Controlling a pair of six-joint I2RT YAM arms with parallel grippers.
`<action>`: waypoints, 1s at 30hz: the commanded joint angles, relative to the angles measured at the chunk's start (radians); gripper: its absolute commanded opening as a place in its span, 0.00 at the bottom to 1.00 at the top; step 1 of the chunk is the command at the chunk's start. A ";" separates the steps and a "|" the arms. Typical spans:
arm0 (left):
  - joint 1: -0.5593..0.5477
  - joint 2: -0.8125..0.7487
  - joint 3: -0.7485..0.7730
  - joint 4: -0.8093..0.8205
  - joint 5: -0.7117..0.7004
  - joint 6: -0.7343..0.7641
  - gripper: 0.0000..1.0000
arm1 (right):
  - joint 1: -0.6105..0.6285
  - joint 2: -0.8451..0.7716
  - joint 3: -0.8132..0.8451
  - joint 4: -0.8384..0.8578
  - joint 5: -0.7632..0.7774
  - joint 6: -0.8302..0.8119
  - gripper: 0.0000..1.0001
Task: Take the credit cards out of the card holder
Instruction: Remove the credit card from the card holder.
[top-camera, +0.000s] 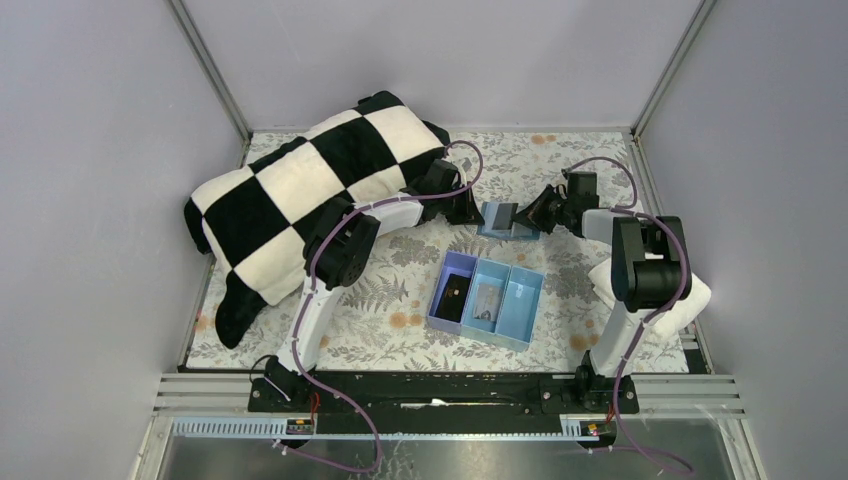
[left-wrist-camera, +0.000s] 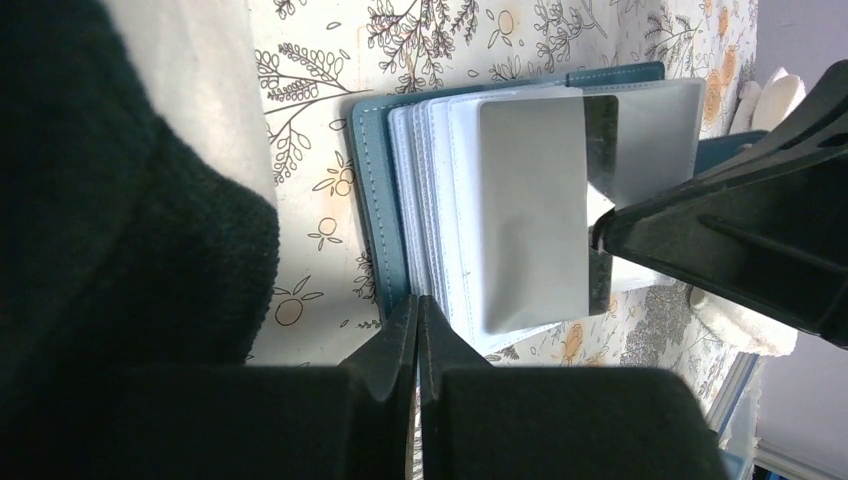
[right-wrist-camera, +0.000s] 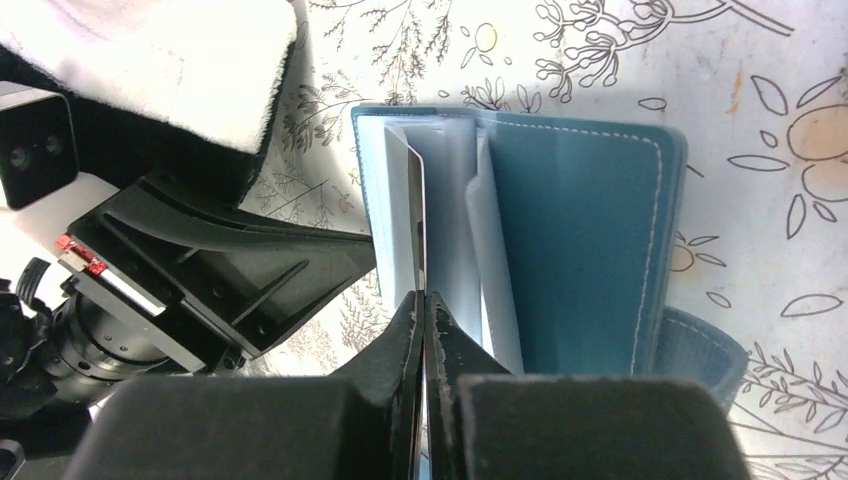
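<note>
left gripper (left-wrist-camera: 417, 315), pressed together, is set with its tips against the edge of the card holder (left-wrist-camera: 375, 200), which lies open on the floral table (top-camera: 390, 290) between the arms. one grey credit card (left-wrist-camera: 530, 215) is pinched at its edge by the right gripper (right-wrist-camera: 424, 310). it is judged barely drawn out, so removal is only begun. whether other cards remain cannot be told.
</note>
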 joint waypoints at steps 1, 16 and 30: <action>0.005 -0.025 -0.026 -0.027 -0.004 -0.006 0.00 | -0.005 -0.074 0.003 -0.062 0.014 -0.042 0.00; 0.008 -0.043 -0.047 -0.019 -0.004 0.003 0.00 | -0.055 -0.110 -0.039 -0.165 0.108 -0.117 0.00; 0.011 -0.089 -0.062 -0.031 -0.027 0.035 0.00 | -0.075 -0.295 -0.109 -0.180 0.138 -0.146 0.00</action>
